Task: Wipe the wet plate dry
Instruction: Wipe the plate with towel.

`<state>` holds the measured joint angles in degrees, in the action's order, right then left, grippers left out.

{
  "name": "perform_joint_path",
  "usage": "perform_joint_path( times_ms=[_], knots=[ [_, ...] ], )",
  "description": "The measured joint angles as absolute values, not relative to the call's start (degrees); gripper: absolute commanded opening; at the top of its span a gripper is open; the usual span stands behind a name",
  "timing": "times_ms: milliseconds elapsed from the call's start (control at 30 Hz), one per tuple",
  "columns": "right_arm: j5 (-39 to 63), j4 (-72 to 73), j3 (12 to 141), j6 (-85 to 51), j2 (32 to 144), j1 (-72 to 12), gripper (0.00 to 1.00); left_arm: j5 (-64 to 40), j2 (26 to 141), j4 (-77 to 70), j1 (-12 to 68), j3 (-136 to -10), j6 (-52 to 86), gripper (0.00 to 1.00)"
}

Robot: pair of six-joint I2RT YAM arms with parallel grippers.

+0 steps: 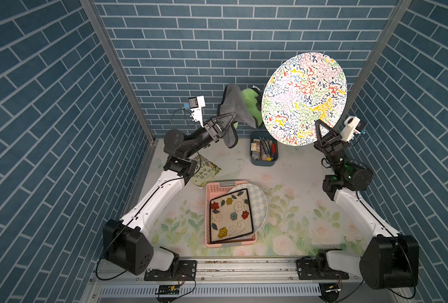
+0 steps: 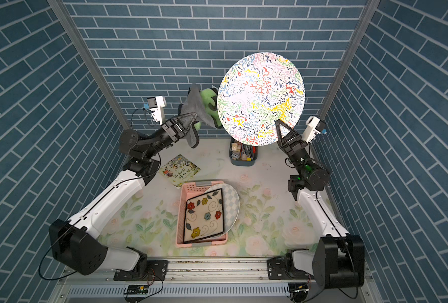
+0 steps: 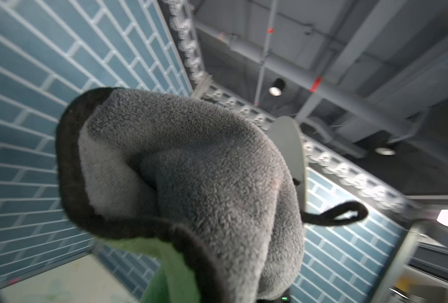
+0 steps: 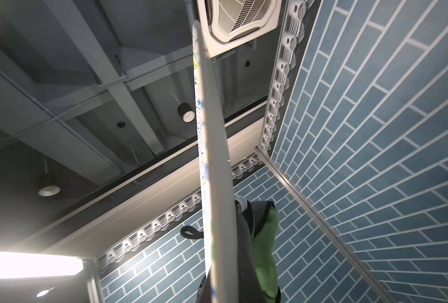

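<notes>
well above and beyond the pink basket (image 1: 212, 189), i am holding the plate (image 1: 304, 98) up in the air on its edge. its patterned face is tipping toward the top cameras, and it shows this way in both top views. my right claw (image 1: 318, 122) is pinching the plate at its lower right rim, the part away from the cloth. i judge that this grip is leaving both faces free for wiping and letting water run down. in the right wrist view the plate (image 4: 215, 157) is showing almost edge-on, with the cloth (image 4: 265, 249) lying against its plain back face.

my left claw (image 1: 229, 116) is pressing together on the cloth (image 1: 232, 103), a grey and green one. it is bunching over my fingertips, and the loose end is hanging down toward the basket. in the left wrist view the cloth (image 3: 191, 170) is filling most of the frame, so the jaws themselves are hiding under it. the cloth is tucking behind the plate's rim on the side away from my right arm, so i take it i am drying the back.

both my arms are reaching up and away from the basket, forearms rising steeply and wrists angling in toward each other. a square flowered dish (image 1: 230, 215) and a checked dish (image 1: 260, 198) are leaning in the basket.
</notes>
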<state>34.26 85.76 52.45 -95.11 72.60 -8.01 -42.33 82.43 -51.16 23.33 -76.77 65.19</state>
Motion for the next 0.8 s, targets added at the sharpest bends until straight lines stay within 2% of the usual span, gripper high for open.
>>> perform_joint_path(
  times_ms=[200,500,667,800],
  knots=[
    [36.7,89.5,52.9,-96.9,75.0,-15.1,0.0,-43.8,89.7,-69.7,28.2,-85.7,80.6,0.0],
    [39.7,94.7,60.2,-97.1,80.2,-24.8,0.0,-42.9,97.8,-77.9,37.4,-94.7,89.6,0.0],
    [41.8,94.7,73.8,-97.2,85.1,-22.9,0.0,-40.5,98.4,-78.5,42.1,-90.7,90.2,0.0],
    [41.5,93.1,79.0,-97.3,86.2,-16.1,0.0,-39.7,97.1,-78.0,42.3,-84.5,89.8,0.0]
  ],
)
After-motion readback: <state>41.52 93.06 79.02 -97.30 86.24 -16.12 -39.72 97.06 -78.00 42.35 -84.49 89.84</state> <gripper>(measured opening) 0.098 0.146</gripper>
